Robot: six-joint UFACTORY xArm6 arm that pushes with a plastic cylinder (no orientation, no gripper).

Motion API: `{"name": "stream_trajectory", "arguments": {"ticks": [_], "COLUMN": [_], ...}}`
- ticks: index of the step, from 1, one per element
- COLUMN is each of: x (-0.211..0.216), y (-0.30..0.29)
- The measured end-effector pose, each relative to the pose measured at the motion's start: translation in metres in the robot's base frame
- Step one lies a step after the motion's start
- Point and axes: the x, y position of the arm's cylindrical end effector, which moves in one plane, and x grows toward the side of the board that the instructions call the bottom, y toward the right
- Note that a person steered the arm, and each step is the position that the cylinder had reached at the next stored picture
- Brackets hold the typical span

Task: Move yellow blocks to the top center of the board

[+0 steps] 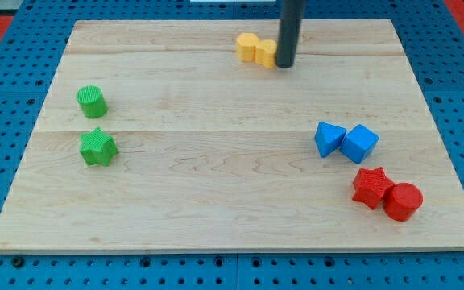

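Observation:
Two yellow blocks sit side by side at the view's top centre of the wooden board point(216, 185): a yellow hexagon-like block point(247, 46) and a second yellow block point(264, 53) touching its right side, shape unclear. My tip point(284, 64) stands at the right edge of the second yellow block, touching or nearly touching it and hiding part of it.
A green cylinder point(92, 101) and a green star point(98, 147) lie at the view's left. Two blue blocks point(329, 138) point(360, 143) touch at the right. A red star point(372, 187) and a red cylinder point(403, 201) touch at the lower right.

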Motion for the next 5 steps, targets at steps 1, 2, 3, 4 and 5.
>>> {"name": "stream_trajectory", "arguments": {"ticks": [1, 2, 3, 4, 5], "x": [-0.027, -0.022, -0.021, 0.059, 0.135], "y": [-0.005, -0.028, -0.073, -0.076, -0.123]}}
